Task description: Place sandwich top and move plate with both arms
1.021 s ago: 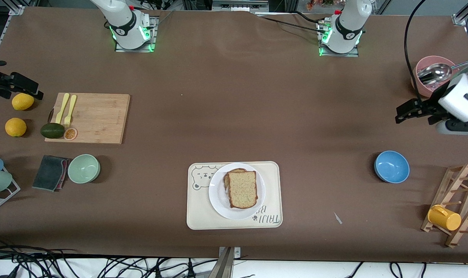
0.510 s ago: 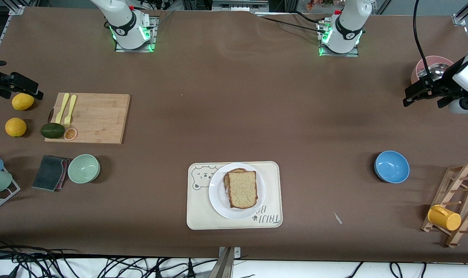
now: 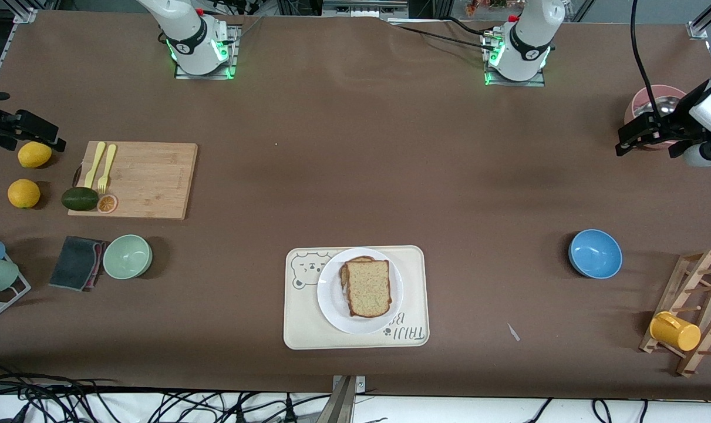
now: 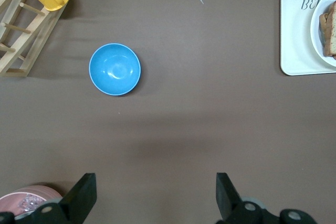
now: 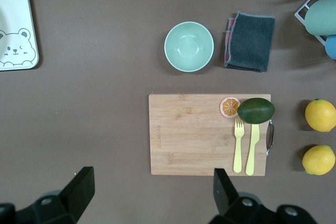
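The sandwich top (image 3: 368, 288), a plain speckled slice, lies on another slice whose edge shows under it, on the white plate (image 3: 332, 306). The plate sits on the bear-print tray (image 3: 299, 320), near the front camera. My left gripper (image 3: 649, 138) is open and empty, up over the table by the pink bowl (image 3: 654, 100), well away from the plate. In the left wrist view (image 4: 155, 198) it is over bare table, and the bread (image 4: 331, 30) shows at the edge. My right gripper (image 3: 26, 126) is open and empty, waiting over the lemons; its wrist view (image 5: 152, 192) shows it empty too.
A blue bowl (image 3: 595, 253) and a wooden rack (image 3: 693, 305) with a yellow mug (image 3: 674, 331) stand at the left arm's end. At the right arm's end are a cutting board (image 3: 141, 179) with a fork, a knife and an avocado, two lemons (image 3: 24, 193), a green bowl (image 3: 127, 256) and a cloth (image 3: 76, 262).
My left gripper has moved away from the blue bowl and now hangs by the pink bowl, still open. The right arm, the plate and the bread have not moved.
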{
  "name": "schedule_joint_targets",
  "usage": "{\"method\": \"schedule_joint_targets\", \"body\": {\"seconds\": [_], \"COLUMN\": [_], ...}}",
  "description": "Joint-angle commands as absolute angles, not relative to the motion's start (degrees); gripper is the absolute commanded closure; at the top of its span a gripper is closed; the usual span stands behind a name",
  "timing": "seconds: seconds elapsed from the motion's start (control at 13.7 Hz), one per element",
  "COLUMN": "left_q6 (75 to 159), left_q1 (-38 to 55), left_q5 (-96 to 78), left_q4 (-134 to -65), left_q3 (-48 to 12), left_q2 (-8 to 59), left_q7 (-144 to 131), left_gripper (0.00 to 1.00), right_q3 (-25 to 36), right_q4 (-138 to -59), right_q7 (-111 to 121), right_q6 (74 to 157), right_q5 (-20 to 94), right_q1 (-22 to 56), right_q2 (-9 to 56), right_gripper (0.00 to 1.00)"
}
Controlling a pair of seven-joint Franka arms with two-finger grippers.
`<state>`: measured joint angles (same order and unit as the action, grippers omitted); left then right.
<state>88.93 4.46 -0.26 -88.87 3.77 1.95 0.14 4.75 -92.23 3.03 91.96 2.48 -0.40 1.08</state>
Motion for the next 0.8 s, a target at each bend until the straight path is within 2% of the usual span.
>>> {"method": "schedule_joint_targets", "body": {"seconds": [0.0, 0.73], "left_q6": [88.51, 88.68], "left_q1": [4.57, 4.57], "left_q5": [1.49, 1.06], "left_q4": [-89.56, -89.56], "left_q3": [3.51, 3.69], "left_q2": [0.97, 1.05], "left_q7": [-0.79, -0.79], "left_gripper": [0.00, 0.00], "right_q3": [4.83, 4.83], "right_q4": [-91.76, -91.76], "right_q7": [3.87, 3.87], "right_q6": [92.02, 92.02], "right_q5": [2.99, 2.64], "right_q1": [-0.44, -0.44], "right_q2": [0.97, 0.97], "right_gripper": [0.00, 0.00]}}
